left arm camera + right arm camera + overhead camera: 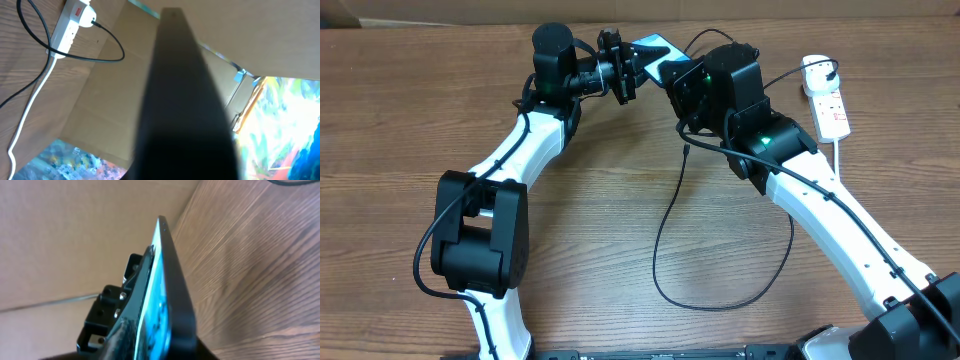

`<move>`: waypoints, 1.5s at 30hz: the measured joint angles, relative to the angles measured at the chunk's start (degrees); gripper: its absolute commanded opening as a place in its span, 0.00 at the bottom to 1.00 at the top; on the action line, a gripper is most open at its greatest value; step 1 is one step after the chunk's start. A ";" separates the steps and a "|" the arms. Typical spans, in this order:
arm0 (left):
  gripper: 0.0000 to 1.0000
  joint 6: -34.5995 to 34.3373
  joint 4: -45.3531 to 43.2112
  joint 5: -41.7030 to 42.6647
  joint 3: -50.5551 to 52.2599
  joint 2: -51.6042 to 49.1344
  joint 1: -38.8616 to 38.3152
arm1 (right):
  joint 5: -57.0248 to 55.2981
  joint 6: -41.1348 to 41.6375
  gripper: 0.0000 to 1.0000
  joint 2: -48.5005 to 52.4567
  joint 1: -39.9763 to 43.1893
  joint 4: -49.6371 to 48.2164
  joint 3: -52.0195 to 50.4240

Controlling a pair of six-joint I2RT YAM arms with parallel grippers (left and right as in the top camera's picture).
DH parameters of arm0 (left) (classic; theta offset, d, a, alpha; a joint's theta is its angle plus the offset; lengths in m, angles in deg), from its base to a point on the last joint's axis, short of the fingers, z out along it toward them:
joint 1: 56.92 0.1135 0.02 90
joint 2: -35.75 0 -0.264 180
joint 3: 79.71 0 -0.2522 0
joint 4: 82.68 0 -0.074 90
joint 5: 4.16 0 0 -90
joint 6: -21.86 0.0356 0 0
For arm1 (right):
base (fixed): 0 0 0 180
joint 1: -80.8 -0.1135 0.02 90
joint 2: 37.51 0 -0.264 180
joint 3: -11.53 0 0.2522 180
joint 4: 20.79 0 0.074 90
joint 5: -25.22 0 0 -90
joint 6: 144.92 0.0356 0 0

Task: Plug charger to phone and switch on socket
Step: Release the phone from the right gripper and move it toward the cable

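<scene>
The phone (655,48) is held on edge above the far middle of the table, its cyan screen lit. My left gripper (625,65) is shut on it; the phone is a dark blur in the left wrist view (180,110). In the right wrist view the phone (160,305) runs edge-on away from my jaws, with the left gripper (107,315) clamped beside it. The charger cable (665,225) loops on the table and rises into my right gripper (682,100), which is partly open at the phone's near end; the connector tip is hidden. The socket (828,100) lies far right with the charger's plug adapter (817,68) in it.
The socket strip (70,25) and its thick white cord (25,120) show at the left wrist view's upper left. A cardboard wall (125,90) stands along the back edge of the table. The cable loop lies between my arms.
</scene>
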 measured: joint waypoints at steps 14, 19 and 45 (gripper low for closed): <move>0.04 2.99 0.33 -0.31 0.02 0.00 0.02 | 1.57 -10.62 0.93 0.00 0.00 1.33 0.00; 0.04 6.01 2.86 -0.94 0.00 0.00 0.17 | 1.97 -16.96 1.00 -1.90 0.00 3.58 0.00; 0.04 40.89 1.38 3.41 0.04 -0.48 3.78 | 4.26 -59.49 1.00 -10.95 17.62 50.12 0.02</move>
